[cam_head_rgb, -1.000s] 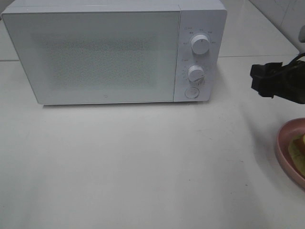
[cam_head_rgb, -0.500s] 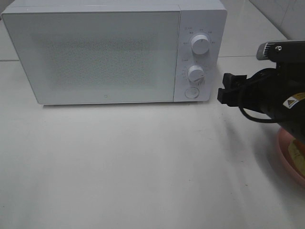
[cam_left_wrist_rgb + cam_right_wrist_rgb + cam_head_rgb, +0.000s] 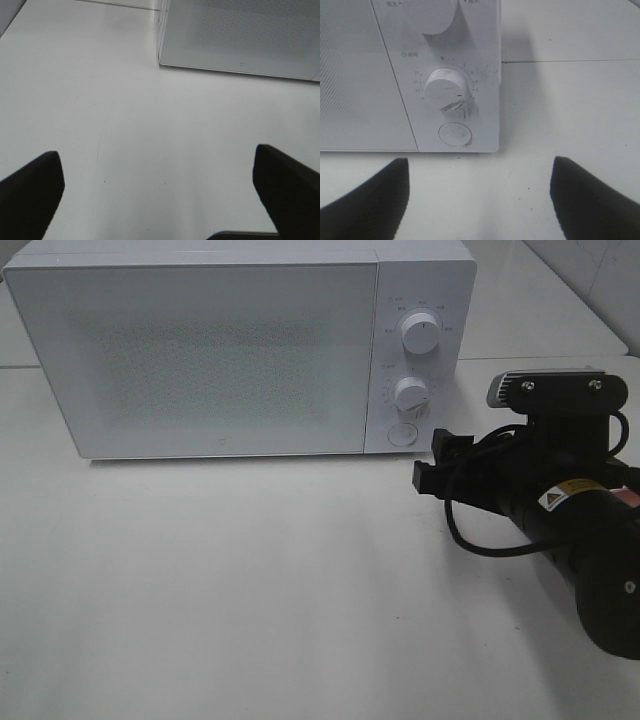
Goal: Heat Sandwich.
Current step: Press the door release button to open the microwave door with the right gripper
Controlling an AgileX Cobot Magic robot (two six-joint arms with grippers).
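Sandwich shows in no view, so its place cannot be told. As bread and filling it should be light, soft and easily squashed, with layers apt to slide, so it is best lifted gently from beneath. On the bench [image 3: 250, 590] the microwave [image 3: 200, 350] stands along the far edge, its door [image 3: 210, 280] shut, barring the way in. The right claw [image 3: 432, 460], spread and empty, faces the round button [image 3: 402, 434]; the left claw [image 3: 160, 192], spread wide, holds nothing.
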